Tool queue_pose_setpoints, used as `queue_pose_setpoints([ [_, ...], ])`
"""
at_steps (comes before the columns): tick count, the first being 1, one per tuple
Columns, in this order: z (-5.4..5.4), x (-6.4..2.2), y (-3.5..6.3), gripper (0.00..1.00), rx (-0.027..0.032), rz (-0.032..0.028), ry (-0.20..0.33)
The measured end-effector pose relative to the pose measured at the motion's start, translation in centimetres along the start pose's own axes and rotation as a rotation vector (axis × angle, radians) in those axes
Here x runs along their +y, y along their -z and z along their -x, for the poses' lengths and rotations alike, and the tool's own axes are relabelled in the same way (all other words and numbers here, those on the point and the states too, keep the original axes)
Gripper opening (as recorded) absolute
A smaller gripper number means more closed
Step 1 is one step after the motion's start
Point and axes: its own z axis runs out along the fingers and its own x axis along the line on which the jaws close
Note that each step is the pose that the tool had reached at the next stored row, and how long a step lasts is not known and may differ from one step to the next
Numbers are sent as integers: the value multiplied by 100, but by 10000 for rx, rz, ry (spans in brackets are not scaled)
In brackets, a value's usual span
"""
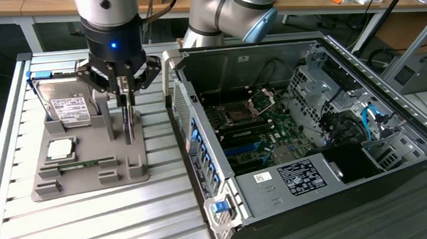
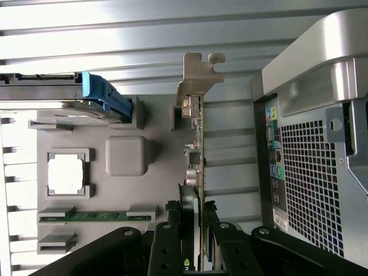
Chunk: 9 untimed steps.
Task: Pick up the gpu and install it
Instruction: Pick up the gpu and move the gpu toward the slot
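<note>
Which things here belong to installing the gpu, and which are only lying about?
For the job: gpu, hanging on edge above the grey holder; gripper, closed on it; open computer case.
Lying about: hard drive; CPU chip; memory stick.

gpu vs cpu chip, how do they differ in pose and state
The gpu hangs on edge; the cpu chip lies flat. The gpu is a long thin card; the cpu chip is a small square. The gripper is shut on the gpu; the cpu chip sits untouched. Only the cpu chip rests in the grey holder.
</note>
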Motion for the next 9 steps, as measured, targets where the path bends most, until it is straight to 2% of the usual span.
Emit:
queue_pose_setpoints([
  [9, 0, 2, 21, 27, 0, -1, 0],
])
